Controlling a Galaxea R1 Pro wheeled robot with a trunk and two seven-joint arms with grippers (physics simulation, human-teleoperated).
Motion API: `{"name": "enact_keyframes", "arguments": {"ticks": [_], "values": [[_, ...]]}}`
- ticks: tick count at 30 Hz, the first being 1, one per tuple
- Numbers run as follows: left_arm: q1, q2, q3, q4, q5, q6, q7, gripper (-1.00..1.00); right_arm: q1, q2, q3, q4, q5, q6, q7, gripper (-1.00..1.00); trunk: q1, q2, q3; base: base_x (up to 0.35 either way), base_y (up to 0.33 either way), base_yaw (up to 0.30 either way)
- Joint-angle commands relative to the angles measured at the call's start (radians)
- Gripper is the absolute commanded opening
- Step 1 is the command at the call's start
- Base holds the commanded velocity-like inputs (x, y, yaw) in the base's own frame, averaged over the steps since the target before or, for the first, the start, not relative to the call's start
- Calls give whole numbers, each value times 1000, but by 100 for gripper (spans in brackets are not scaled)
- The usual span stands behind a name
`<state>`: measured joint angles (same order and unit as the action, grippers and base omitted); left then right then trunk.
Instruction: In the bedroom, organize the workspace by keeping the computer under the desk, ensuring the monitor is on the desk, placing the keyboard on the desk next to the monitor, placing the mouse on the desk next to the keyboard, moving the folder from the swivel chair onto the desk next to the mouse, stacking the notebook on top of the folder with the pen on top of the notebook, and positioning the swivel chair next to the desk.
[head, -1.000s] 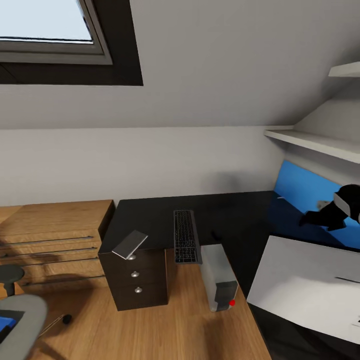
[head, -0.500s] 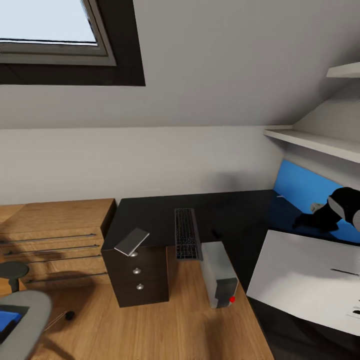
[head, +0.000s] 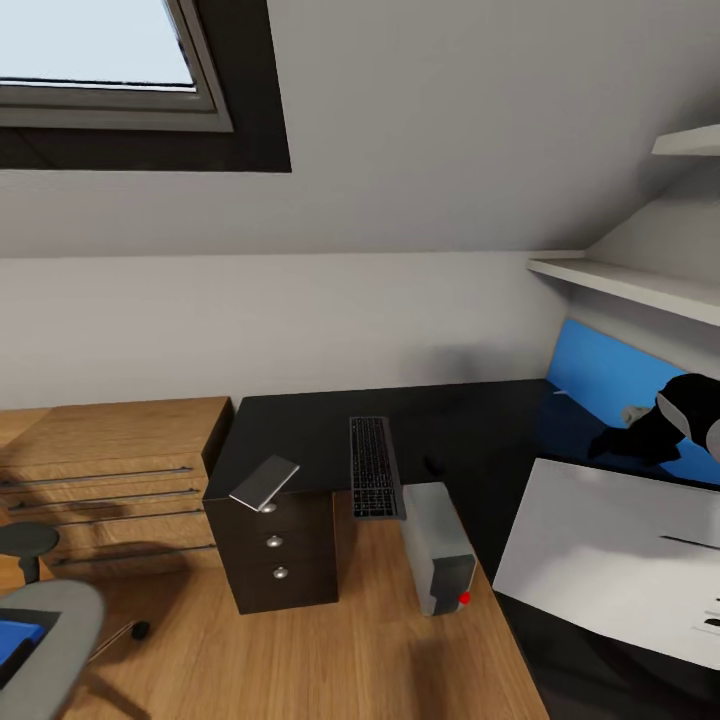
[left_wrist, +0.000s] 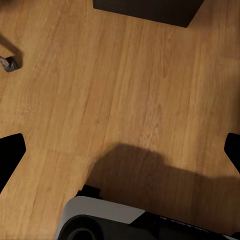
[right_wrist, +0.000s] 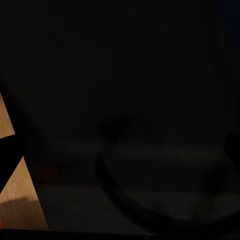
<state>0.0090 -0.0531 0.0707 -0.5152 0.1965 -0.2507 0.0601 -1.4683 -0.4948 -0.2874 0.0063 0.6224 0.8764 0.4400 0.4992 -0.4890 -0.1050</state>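
Observation:
The black desk (head: 300, 430) carries the dark keyboard (head: 373, 468), whose near end overhangs the edge. On the floor beside the drawer unit (head: 275, 560) stands the grey computer (head: 435, 545). The monitor (head: 610, 560) leans at the right with its white back up. My right arm (head: 670, 425) hovers just above it. My right gripper (right_wrist: 120, 150) faces a dark glossy surface, fingers spread. Over bare floor, my left gripper (left_wrist: 120, 150) is open. The swivel chair (head: 45, 640) holds the blue folder (head: 15, 640). The grey slab (head: 262, 484) may be the notebook. The mouse is just right of the keyboard; the pen is out of view.
A low oak chest (head: 100, 480) stands left of the desk. White shelves (head: 630, 285) and a blue panel (head: 600, 375) line the right wall. A chair castor (left_wrist: 7, 62) and my base (left_wrist: 100, 222) sit close to the left gripper.
Over the last second the head view shifted slightly and my right arm drifted a little to the left above the monitor. In the last half second nothing visibly moved.

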Motion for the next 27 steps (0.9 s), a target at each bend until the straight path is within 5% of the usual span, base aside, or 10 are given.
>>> {"name": "enact_keyframes", "arguments": {"ticks": [1, 27], "values": [[0, -1, 1, -2, 6, -1, 0, 100, -1, 0, -4, 0, 11, 1, 7, 100, 1, -2, -2, 0, 0, 0], [0, 0, 0, -2, 4, 0, 3, 100, -1, -1, -4, -2, 11, 1, 9, 100, 1, -2, -2, 0, 0, 0]]}}
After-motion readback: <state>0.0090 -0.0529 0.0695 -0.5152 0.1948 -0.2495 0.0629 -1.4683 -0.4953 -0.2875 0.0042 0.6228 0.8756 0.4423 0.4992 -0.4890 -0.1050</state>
